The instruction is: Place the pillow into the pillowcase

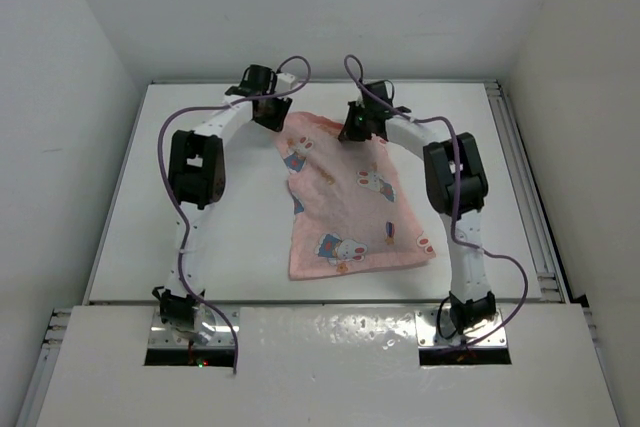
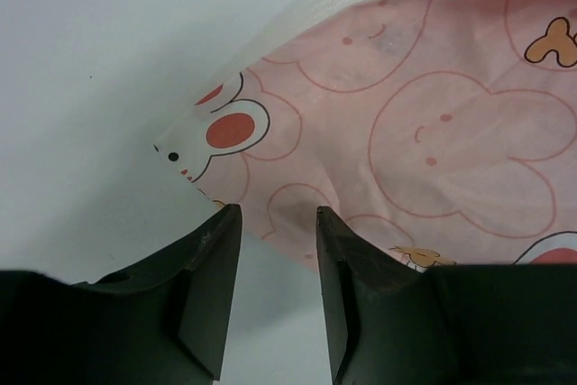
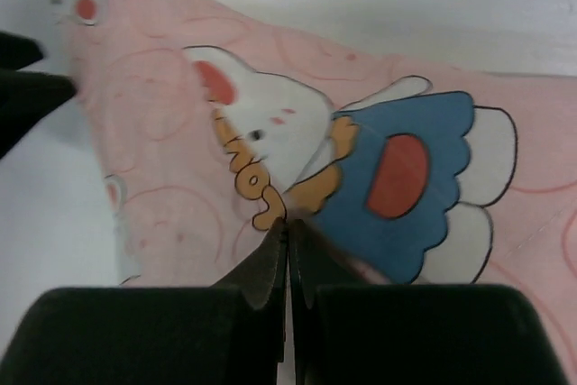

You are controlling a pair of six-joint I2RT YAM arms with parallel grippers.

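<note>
The pink pillowcase (image 1: 350, 197) with white rabbits and blue patches lies flat on the white table, its far end at the two grippers. The pillow does not show in any view. My left gripper (image 1: 272, 117) is at the far left corner of the pillowcase. In the left wrist view the gripper (image 2: 278, 214) is open, and the cloth edge (image 2: 433, 114) lies just beyond its fingertips. My right gripper (image 1: 355, 132) is near the middle of the far end. In the right wrist view it (image 3: 288, 223) is shut on a pucker of the pillowcase (image 3: 162, 160).
The white table (image 1: 160, 237) has walls close on the left, right and back. A metal rail (image 1: 530, 207) runs along the right edge. Purple cables (image 1: 170, 187) loop off both arms. The left gripper's dark fingers (image 3: 27, 87) show at the left edge of the right wrist view.
</note>
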